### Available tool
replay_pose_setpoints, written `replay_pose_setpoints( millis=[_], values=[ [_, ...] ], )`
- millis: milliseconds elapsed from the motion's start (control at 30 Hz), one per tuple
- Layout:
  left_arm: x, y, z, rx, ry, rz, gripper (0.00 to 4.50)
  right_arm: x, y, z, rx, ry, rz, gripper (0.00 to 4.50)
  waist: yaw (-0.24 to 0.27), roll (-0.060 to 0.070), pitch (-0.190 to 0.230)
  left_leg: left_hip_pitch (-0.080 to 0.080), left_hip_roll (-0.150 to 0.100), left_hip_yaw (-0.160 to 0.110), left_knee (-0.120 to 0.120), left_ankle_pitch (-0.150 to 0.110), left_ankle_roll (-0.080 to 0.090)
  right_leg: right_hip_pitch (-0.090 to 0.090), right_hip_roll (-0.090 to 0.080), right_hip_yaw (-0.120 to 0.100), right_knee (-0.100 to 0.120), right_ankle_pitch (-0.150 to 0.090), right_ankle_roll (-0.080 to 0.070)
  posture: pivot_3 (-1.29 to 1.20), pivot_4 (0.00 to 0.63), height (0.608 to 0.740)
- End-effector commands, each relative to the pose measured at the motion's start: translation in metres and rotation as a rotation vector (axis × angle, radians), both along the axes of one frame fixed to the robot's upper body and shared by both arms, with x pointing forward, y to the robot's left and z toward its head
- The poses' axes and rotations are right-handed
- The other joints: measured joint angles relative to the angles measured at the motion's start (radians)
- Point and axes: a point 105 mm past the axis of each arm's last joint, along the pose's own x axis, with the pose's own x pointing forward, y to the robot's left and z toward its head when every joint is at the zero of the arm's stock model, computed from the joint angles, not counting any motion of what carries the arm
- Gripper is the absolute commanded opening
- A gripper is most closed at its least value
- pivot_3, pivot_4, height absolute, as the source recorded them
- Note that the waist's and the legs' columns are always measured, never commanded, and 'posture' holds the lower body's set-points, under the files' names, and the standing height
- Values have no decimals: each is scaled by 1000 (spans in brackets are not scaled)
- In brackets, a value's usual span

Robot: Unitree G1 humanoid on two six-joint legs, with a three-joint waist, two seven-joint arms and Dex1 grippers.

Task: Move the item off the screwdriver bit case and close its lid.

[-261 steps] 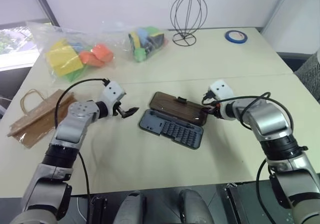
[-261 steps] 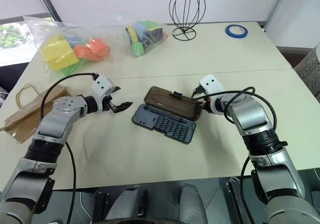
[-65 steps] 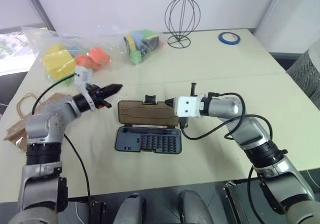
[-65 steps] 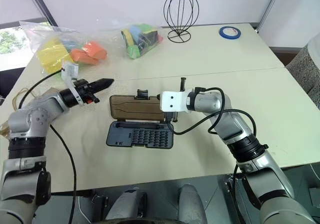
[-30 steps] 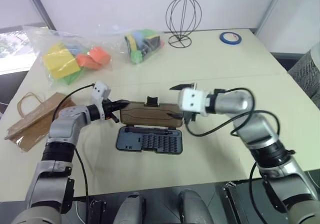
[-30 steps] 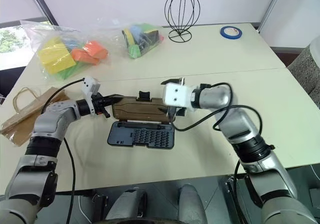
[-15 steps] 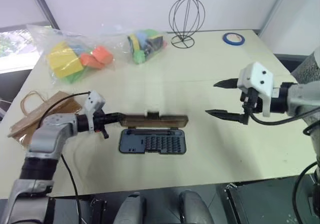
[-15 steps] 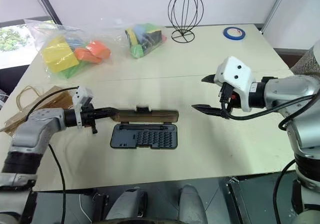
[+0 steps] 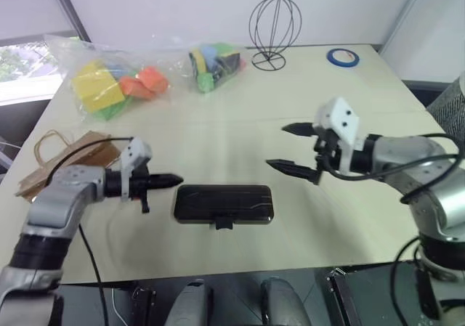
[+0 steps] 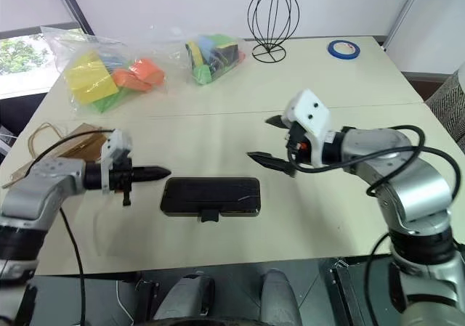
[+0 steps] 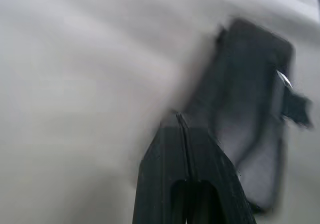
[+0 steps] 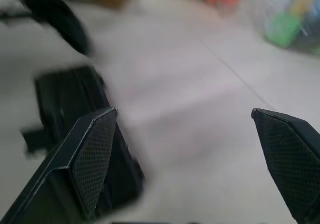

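The screwdriver bit case (image 9: 223, 204) lies flat near the table's front edge, glossy and dark, with its lid down over the tray and the black latch tab (image 9: 221, 224) at the front. The brown paper bag (image 9: 65, 159), the item, rests at the table's left edge, well apart from the case. My left gripper (image 9: 174, 181) is shut, pointing at the case's left end with a small gap between them. My right gripper (image 9: 278, 147) hovers open above the table, right of the case and behind it, with nothing between its fingers. The right wrist view shows the case (image 12: 65, 99) past one finger (image 12: 95, 154).
Two clear bags of colourful foam blocks (image 9: 116, 86) (image 9: 214, 61) lie at the back left. A black wire stand (image 9: 272, 28) and a blue tape roll (image 9: 341, 56) sit at the far edge. Bare tabletop surrounds the case.
The lid has swung down from upright onto the tray, so the case is now closed. My left gripper drew back from the case's left end. The right gripper rolled, staying open.
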Motion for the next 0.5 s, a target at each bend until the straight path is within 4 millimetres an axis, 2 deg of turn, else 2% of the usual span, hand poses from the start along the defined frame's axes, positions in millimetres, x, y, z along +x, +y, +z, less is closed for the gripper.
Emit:
replay_pose_setpoints(
  millis=[33, 133, 233, 267, 367, 500],
  values=[
    [14, -11, 12, -13, -43, -18, 0, -8, 14, -6, 37, 108, 82, 3617, -2, 0, 0, 0, 0, 0, 0, 0, 0, 0, 0, 0, 0, 0, 0, 0, 150, 740],
    [22, -22, 12, -6, -52, -52, 0, -14, 27, -17, 58, 210, 152, 2005, -10, 0, 0, 0, 0, 1, -1, 0, -1, -1, 0, 0, 1, 0, 0, 0, 150, 740],
    [25, -34, 6, 11, -42, -100, 0, -27, 37, -40, 9, 315, 241, 402, -13, 0, 0, -1, 0, 1, -1, 1, -2, -3, 0, 0, 1, 0, 0, 0, 150, 740],
    [25, -38, 0, 24, -33, -118, 0, -35, 41, -49, -15, 352, 293, 41, -12, 0, 0, -1, 0, 1, -1, 1, -2, -3, 0, 0, 1, 0, 0, 0, 150, 740],
    [24, -46, -13, 56, -14, -167, 0, -50, 48, -72, -75, 421, 387, 41, -10, 0, 0, -1, 0, 1, 0, 0, 0, -3, 0, 0, 1, 0, 0, 0, 150, 740],
    [21, -52, -24, 78, -5, -206, 0, -54, 54, -91, -121, 448, 420, 41, -10, 0, 0, -3, 0, 1, 1, 0, 0, -4, 0, 0, 1, 0, 0, 0, 150, 740]
  ],
)
